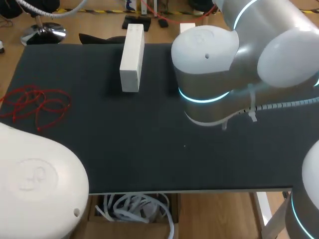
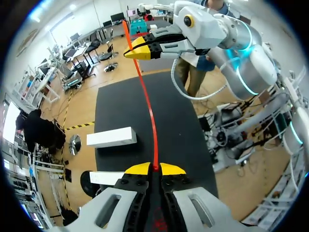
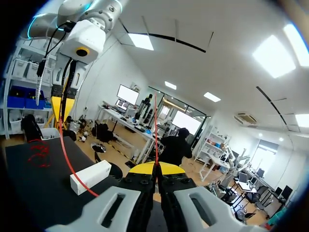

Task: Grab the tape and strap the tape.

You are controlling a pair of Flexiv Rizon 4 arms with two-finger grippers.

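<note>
Between the yellow tips of my left gripper (image 2: 154, 168), right under that wrist's camera, the red tape (image 2: 150, 116) is pinched from both sides, the fingers closed down hard on it. From there the strand runs in a nearly straight line, up off the table (image 2: 188, 145), to my right gripper (image 2: 135, 50), which is clamped on it as well. A short tail pokes out past those tips. So the tape hangs in the air, stretched between my two arms, with the white box (image 2: 111, 137) lying on the mat below and to one side of the span. Farther off, toward the table's left side in the head view, a loose red tangle (image 1: 37, 104) of loops lies on the mat. I cannot tell whether it is joined to the strand I am holding.

My worries from here are judgement, not sight. Each end is held by a thin pinch, so if I draw the arms farther apart the tape may slide out of one pair of tips. The right is the likelier, with so little tail to spare. If I bring them together too quickly, slack will droop and could catch on the box. If the tangle is the same piece, hauling on it could drag knotted loops across the mat. Once the wrists come close for the strapping, the fingers might knock each other.
</note>
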